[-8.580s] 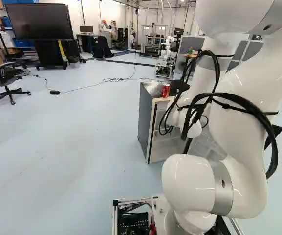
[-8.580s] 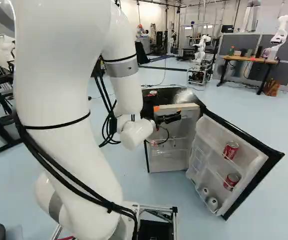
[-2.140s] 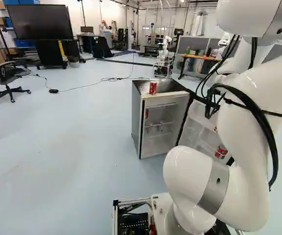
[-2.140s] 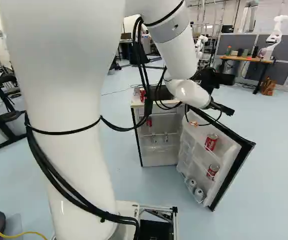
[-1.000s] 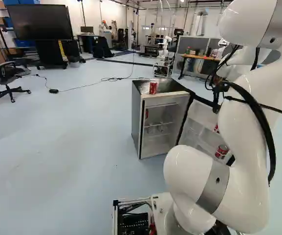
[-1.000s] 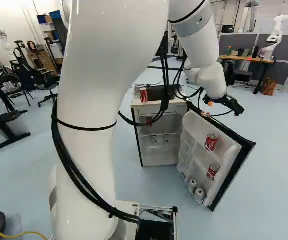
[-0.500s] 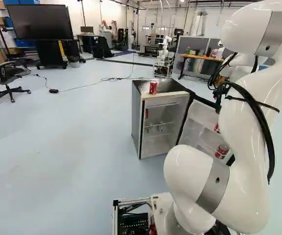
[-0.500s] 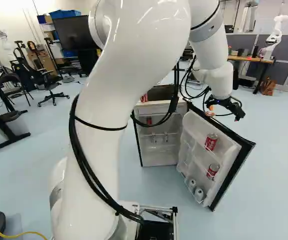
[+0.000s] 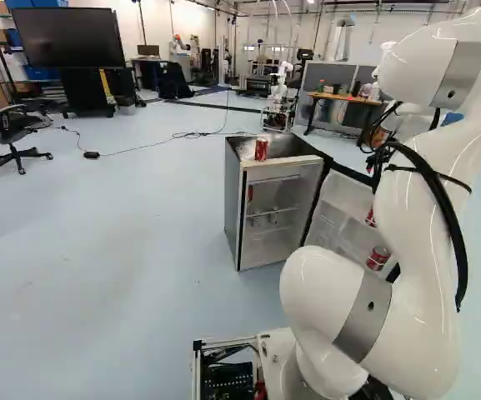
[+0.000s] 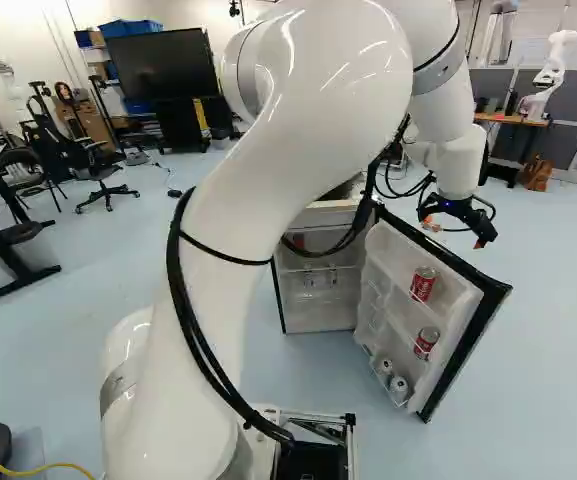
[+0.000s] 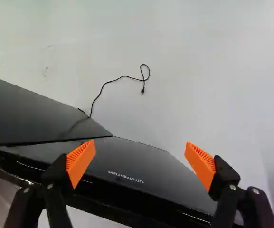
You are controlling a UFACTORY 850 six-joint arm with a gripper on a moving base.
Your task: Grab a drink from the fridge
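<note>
As the fridge gapes, its door holds cans.

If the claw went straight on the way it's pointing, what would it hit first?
Probably the floor beyond the fridge door, though depth is unclear: the claw might first brush the door's outer face, which shows between its fingers.
</note>
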